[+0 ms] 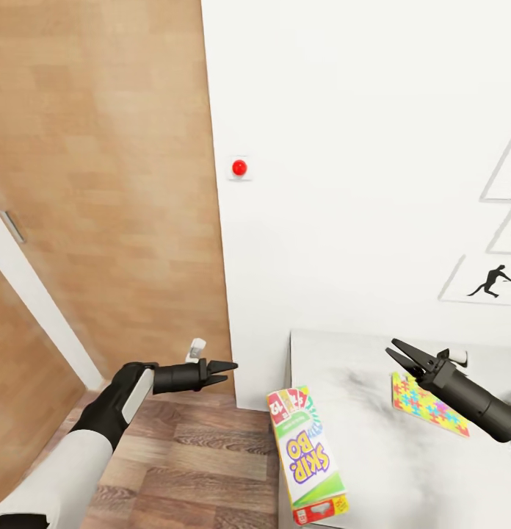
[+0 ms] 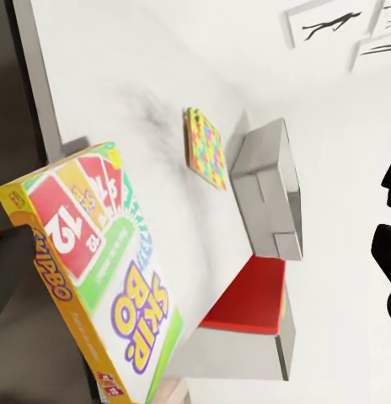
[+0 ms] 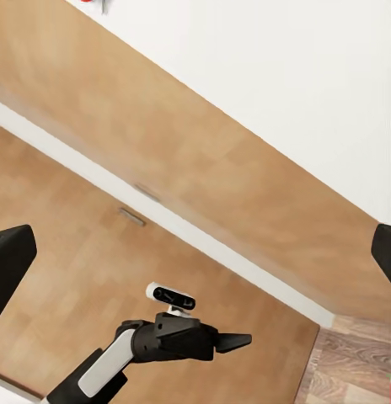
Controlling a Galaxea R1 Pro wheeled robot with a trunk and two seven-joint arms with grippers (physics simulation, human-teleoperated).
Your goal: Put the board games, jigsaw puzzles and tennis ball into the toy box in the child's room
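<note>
So here's where we're at: the Skip-Bo box (image 1: 308, 455) is lying at the near left corner of the bench (image 1: 373, 455), hanging off the edge a bit, long axis running away from us. It sits between both arms, and our left gripper (image 1: 227, 372), spread open and holding nothing, looks a touch closer. The right gripper (image 1: 396, 354) is spread and empty, above the jigsaw puzzle (image 1: 428, 404).
</note>
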